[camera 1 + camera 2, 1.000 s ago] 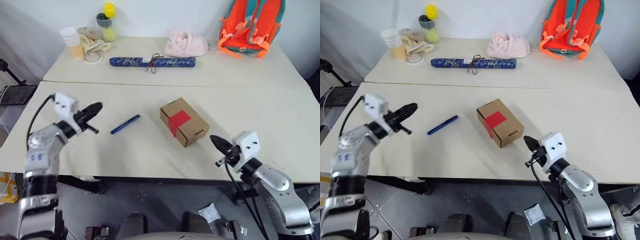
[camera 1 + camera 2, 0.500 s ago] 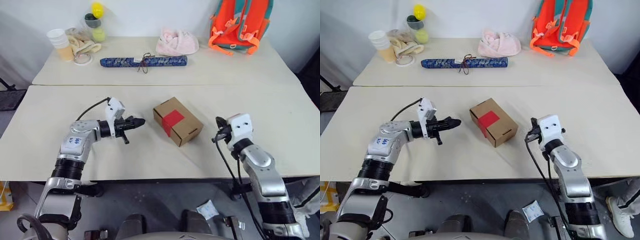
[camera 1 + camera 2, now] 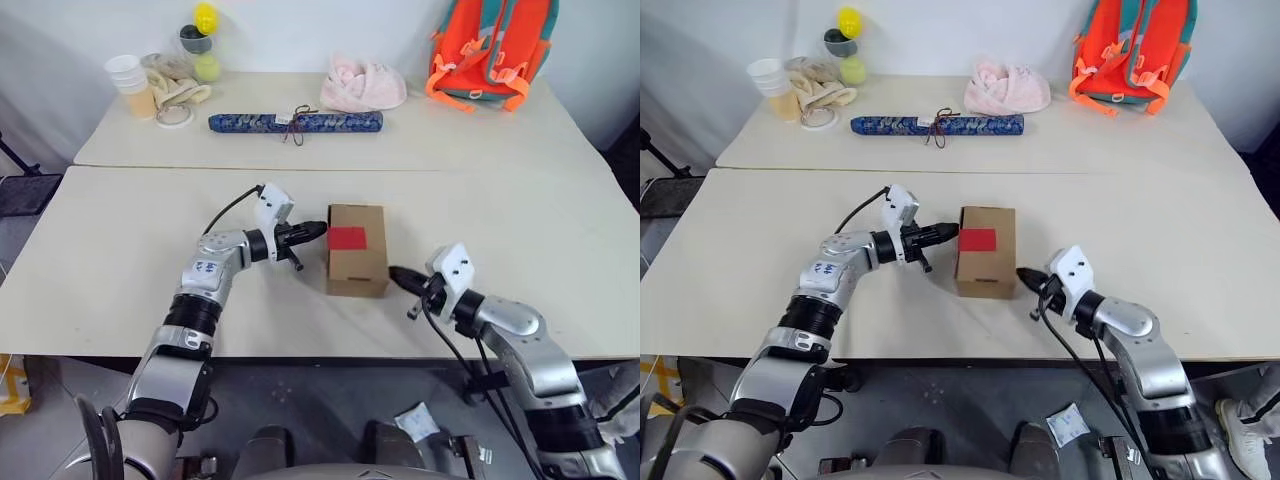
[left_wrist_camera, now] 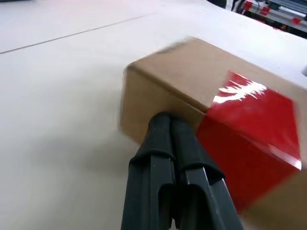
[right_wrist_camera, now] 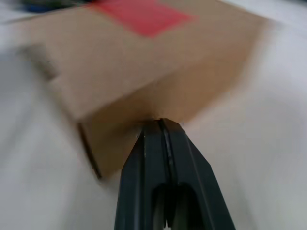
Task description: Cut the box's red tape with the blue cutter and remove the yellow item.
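- The box [image 3: 357, 249] sits at mid-frame on the near table [image 3: 120, 280], square to the camera, with the red tape [image 3: 347, 238] on its top toward its left edge and running down the left side.
- The left gripper [image 3: 318, 229] comes in from the left of the frame, fingers pressed together, tips against the box's left side at the top edge, just beside the tape; the left wrist view shows the closed fingers [image 4: 163, 158] meeting the cardboard next to the red patch.
- The right gripper [image 3: 397, 273] reaches in from the lower right, fingers together and holding nothing, tips at the box's lower right corner; in the right wrist view the closed fingers [image 5: 163, 158] butt against a side face of the carton.
- The box is thus pinched between both closed grippers, one on each side.
- On the far table, along the top of the frame: a long dark-blue patterned roll [image 3: 295, 122] tied with string, a pink cloth [image 3: 365, 88], an orange backpack [image 3: 487, 48] at upper right, and at upper left stacked cups [image 3: 132, 83] and stacked balls [image 3: 205, 40].
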`<state>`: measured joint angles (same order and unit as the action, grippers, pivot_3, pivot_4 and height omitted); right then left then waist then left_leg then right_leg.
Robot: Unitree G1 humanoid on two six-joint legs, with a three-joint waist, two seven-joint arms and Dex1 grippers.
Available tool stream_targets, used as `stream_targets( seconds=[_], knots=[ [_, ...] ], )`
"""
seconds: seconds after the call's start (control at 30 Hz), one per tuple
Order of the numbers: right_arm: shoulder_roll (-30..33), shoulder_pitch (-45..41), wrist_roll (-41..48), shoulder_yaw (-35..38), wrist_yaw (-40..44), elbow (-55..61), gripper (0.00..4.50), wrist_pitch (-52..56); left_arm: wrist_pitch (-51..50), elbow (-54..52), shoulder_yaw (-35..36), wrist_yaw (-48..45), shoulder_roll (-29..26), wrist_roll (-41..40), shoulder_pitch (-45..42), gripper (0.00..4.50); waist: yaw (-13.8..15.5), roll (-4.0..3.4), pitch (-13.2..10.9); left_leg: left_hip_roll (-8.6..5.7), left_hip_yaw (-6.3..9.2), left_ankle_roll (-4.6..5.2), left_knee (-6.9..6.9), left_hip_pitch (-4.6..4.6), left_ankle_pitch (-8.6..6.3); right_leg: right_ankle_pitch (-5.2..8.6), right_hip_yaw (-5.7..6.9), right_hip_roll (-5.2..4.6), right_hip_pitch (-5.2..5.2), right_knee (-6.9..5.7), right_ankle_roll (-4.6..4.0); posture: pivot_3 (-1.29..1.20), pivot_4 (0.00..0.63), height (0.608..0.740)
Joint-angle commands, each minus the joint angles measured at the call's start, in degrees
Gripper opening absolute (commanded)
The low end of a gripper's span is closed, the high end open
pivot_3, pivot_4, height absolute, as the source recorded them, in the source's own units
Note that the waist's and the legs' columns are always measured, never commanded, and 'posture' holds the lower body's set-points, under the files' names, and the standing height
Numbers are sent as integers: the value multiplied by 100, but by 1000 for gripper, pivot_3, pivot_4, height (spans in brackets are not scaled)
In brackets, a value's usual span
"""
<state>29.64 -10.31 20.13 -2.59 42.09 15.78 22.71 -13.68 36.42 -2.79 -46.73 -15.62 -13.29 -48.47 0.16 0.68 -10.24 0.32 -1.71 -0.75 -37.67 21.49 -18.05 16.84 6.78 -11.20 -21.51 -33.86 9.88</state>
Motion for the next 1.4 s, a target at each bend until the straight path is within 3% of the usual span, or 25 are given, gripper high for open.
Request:
stream_targets(
  seconds=[0.03,0.17,0.33,0.5,0.63,0.73,0.97,1.2,1.4],
  knots=[
    [170,183,708,-209,248,1128,0,846,212,88,79,42,98,43,-232,29,-7,0,0,0,0,0,-3,2,0,0,-1,0,0,1,0,0,150,740],
    [214,247,1043,-291,193,1573,0,1440,250,177,210,6,47,-5,-295,29,-2,1,0,1,0,0,-7,2,-1,0,0,0,0,-1,0,0,150,740],
    [492,347,975,425,-17,1429,0,1429,246,-214,536,-925,-975,-258,-82,29,-35,3,-2,2,-1,1,-7,3,-1,0,0,0,-3,-1,0,0,150,740],
    [842,199,521,880,-376,643,0,1394,-901,-1794,211,-2281,-1898,-769,850,29,5,2,-1,3,-2,0,-3,1,-4,0,0,-1,-5,-5,0,0,150,740],
    [739,-243,-82,873,-860,-244,0,966,-1790,-3100,-20,-2574,-2265,-1122,1732,29,39,2,-2,5,-2,3,-16,4,-10,0,-2,0,-4,-8,0,0,150,740],
    [503,-541,-315,831,-1076,-717,0,620,-1913,-3604,-174,-2468,-2201,-1120,2082,29,33,2,-2,9,-3,3,-25,5,-10,0,-3,1,-3,-9,-1,0,150,740],
    [20,-976,-423,575,-761,-1379,0,-102,-1462,-3521,-485,-1410,-1194,-670,2040,29,47,1,-2,11,-4,3,-29,7,-11,0,-4,3,-2,-9,-3,0,150,740],
    [629,-142,525,640,371,-15,0,845,-891,-2225,-165,-567,-705,-346,1162,29,132,1,-2,10,-4,5,-31,8,-12,-1,-2,5,0,-4,-3,0,150,740],
    [1073,599,1351,639,673,1289,0,1847,-279,-926,51,-188,-273,-138,243,29,141,3,-3,9,-4,7,-35,12,-13,-1,-1,5,1,-1,-2,0,150,740]
  ],
)
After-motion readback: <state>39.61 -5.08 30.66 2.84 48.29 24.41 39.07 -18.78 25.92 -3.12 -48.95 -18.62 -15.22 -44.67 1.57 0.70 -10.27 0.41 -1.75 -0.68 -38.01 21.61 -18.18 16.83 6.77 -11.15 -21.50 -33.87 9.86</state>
